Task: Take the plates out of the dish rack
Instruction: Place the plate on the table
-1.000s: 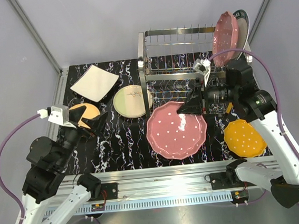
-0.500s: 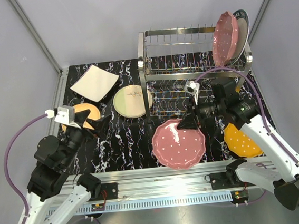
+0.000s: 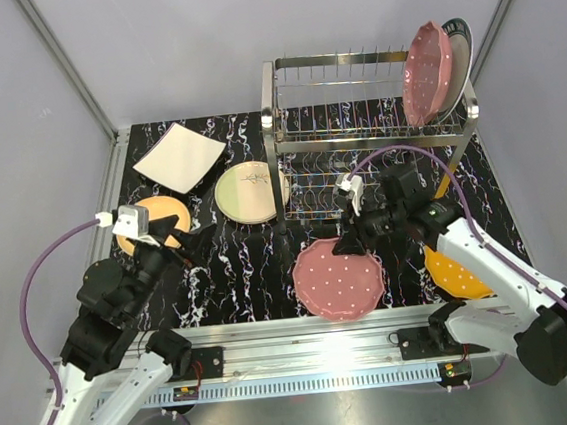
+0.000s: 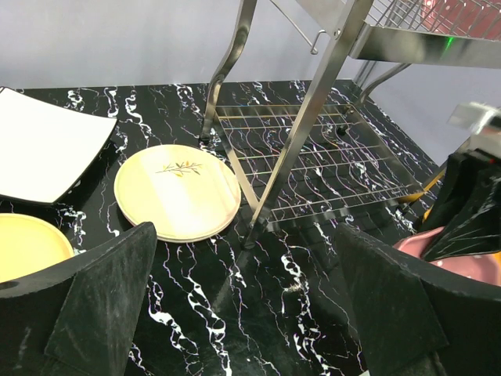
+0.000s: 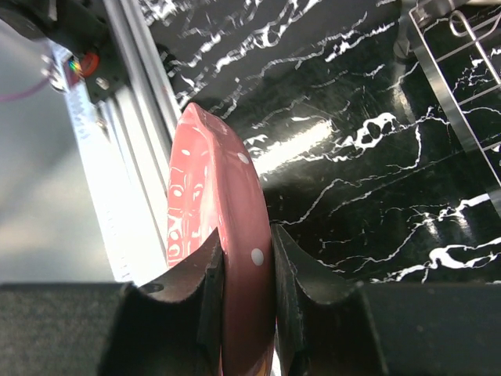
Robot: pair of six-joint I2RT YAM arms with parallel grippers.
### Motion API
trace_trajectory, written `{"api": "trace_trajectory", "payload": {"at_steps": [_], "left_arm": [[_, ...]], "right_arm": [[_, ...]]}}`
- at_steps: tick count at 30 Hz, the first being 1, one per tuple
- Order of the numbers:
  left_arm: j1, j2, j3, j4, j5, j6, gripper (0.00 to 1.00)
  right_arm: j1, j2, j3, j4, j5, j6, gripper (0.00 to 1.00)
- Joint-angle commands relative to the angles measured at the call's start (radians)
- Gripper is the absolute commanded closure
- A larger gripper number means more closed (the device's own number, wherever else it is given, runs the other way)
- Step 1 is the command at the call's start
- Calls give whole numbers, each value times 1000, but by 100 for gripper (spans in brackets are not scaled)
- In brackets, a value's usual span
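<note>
Currently, the right gripper [image 5: 246,262] is clamped on the rim of a pink dotted plate [image 3: 338,278], its jaws narrowly parted with one finger on each face. That plate is low over the black marbled table [image 3: 240,277], in front of the dish rack [image 3: 372,139]; contact with the surface cannot be determined. The left gripper [image 4: 243,313] hovers fully spread and holds nothing, near a yellow-orange plate [image 3: 148,213]. A second pink plate [image 3: 426,73] and a dark-rimmed plate [image 3: 461,40] stand upright at the right end of the rack's upper tier. A white square plate [image 3: 180,157], a twig-motif plate [image 3: 249,192] and an orange plate [image 3: 460,268] lie flat on the table.
</note>
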Motion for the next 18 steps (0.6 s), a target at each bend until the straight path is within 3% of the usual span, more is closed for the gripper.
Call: {"api": "trace_trajectory", "payload": {"at_steps": [1,11,18], "left_arm": [[4,-17,-9,50,6,-11,1],[2,-31,-46,51,9,-15,1],[2,-49,-127,105,56,-74,1]], "right_arm": [[31,17,-10,133,-2,-50,100],[64,74,-31,170,27,-113,100],[62,-22,-17,-12,52,-259,100]]}}
